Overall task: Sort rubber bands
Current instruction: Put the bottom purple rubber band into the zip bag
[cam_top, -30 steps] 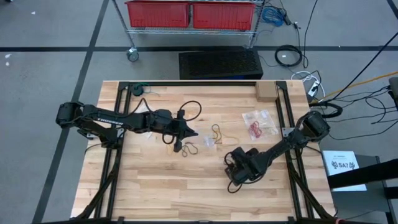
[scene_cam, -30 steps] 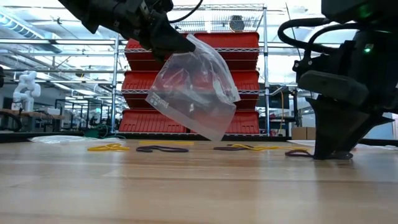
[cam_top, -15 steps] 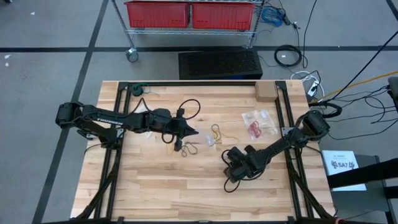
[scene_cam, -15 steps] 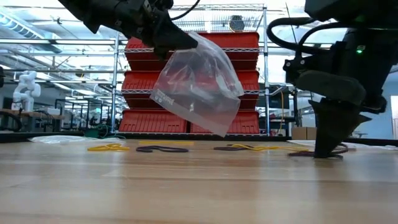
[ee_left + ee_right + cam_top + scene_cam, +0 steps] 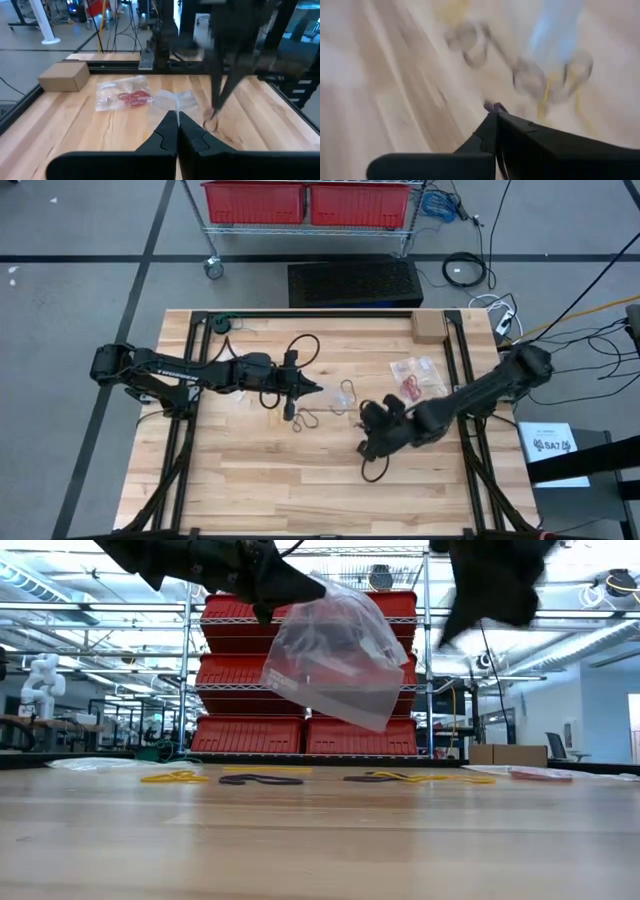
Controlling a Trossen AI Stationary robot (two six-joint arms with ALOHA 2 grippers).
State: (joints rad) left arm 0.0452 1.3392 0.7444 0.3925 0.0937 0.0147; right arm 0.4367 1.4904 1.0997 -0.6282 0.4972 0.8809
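My left gripper (image 5: 316, 390) is shut on a clear plastic bag (image 5: 335, 660) and holds it above the table's middle. Dark shapes show faintly inside the bag. My right gripper (image 5: 368, 452) is up off the table just right of centre, shut on a dark rubber band (image 5: 210, 123). Under the bag, loose rubber bands lie flat on the wood: yellow ones (image 5: 175, 777) and black ones (image 5: 260, 779). A second clear bag holding red bands (image 5: 410, 386) lies at the far right. My left gripper pinches the bag's upper edge (image 5: 175, 102) between its two shut fingers. They come from the table's left, slanting a little down. The bag hangs below and beyond the fingertips, clear of the table. My right gripper pinches the dark band at its top (image 5: 215, 112) between its fingertips, which point down. The band hangs below them as a small loop, off the wood.
A cardboard box (image 5: 428, 328) sits at the far right corner, and another clear bag (image 5: 422, 367) lies at the table's left, under my left arm. Black frame rails (image 5: 185, 430) run along both sides of the table. Bare wood (image 5: 280, 490) fills the near half.
My right gripper has shut on the dark band that lay on the table, then risen fast and gone a little toward the far edge. The band has come clear of the wood. The bag in my left gripper has swung slightly upward.
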